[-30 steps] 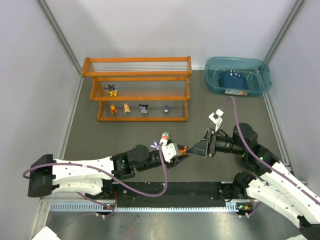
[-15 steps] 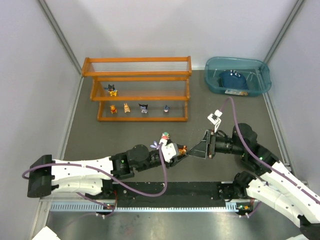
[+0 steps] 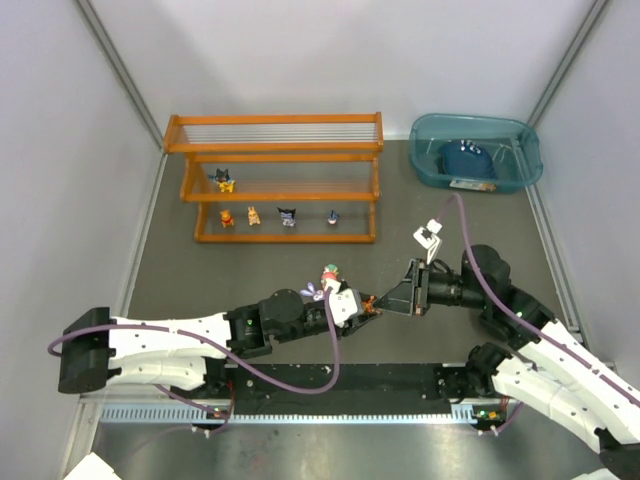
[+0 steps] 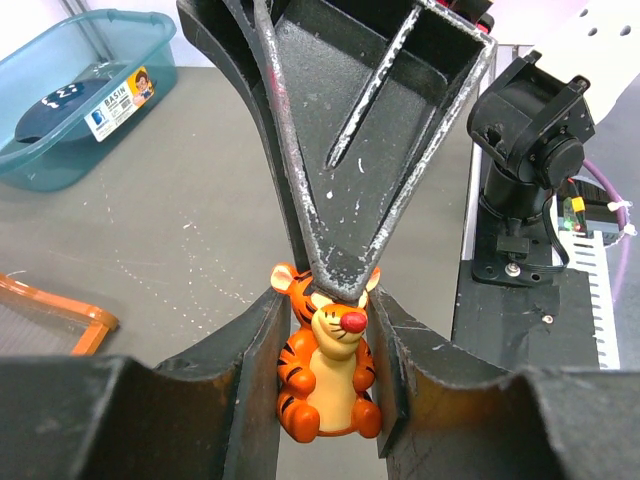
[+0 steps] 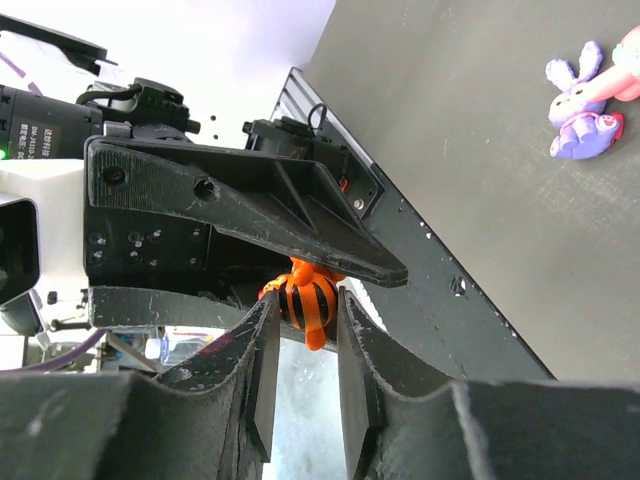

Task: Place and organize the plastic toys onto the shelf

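Where the two arms meet over the near middle of the counter (image 3: 250,270), the left hand (image 3: 365,304) and the right hand (image 3: 383,299) come tip to tip, both closed on the orange tiger toy (image 4: 325,365). In the left wrist view its fingers (image 4: 255,360) press the tiger's sides while a right finger rests on its head. In the right wrist view the striped body sits pinched between that hand's own fingers (image 5: 262,345).

The pair hangs just beyond the black rail (image 3: 340,378) along the near edge. The purple bunny (image 3: 313,291) and the pink-red-white toy (image 3: 330,272) lie just to the far left, beside the left wrist. Past them, bare grey counter runs to the shelf (image 3: 275,150) at the far left. The black-yellow toy (image 3: 224,181) stands on the middle tier, and four small figures (image 3: 254,214) line the lowest. At the far right, the teal bin (image 3: 475,119) sits apart from the shelf's right end.
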You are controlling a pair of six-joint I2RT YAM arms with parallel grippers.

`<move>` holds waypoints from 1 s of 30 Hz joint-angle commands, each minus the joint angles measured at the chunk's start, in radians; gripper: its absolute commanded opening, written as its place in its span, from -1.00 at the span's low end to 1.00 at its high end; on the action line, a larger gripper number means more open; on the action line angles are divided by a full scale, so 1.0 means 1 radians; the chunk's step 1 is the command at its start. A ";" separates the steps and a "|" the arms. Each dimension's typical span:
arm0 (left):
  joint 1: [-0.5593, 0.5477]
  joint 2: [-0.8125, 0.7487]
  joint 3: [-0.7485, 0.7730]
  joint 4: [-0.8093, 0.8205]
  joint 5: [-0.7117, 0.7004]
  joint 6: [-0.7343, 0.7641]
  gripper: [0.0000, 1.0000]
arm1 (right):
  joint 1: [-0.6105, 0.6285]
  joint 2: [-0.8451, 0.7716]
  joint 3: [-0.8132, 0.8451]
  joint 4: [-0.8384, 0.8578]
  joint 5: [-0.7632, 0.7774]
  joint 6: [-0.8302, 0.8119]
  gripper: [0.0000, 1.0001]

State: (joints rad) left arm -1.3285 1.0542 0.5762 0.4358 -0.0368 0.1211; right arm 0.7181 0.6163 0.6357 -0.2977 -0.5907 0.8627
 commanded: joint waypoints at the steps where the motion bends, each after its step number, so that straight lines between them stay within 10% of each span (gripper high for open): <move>1: 0.002 -0.010 0.039 0.063 0.008 -0.012 -1.00 | 0.012 -0.012 0.021 0.043 -0.018 0.007 -0.55; 7: 0.003 -0.022 0.028 0.070 -0.003 -0.011 -0.94 | 0.012 -0.015 0.018 0.057 -0.020 0.016 -1.00; 12: 0.002 -0.025 0.027 0.075 -0.012 -0.020 0.10 | 0.012 -0.020 0.018 0.065 -0.021 0.022 -1.00; 15: 0.002 -0.025 0.037 0.061 -0.017 -0.018 0.36 | 0.012 -0.024 0.016 0.065 -0.021 0.024 -1.00; 30: 0.002 -0.037 0.138 -0.225 -0.063 0.009 0.40 | 0.012 -0.013 0.005 0.020 0.006 0.006 -1.00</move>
State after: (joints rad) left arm -1.3285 1.0431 0.6407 0.2962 -0.0731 0.1127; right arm 0.7200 0.6029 0.6331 -0.2813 -0.5953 0.8841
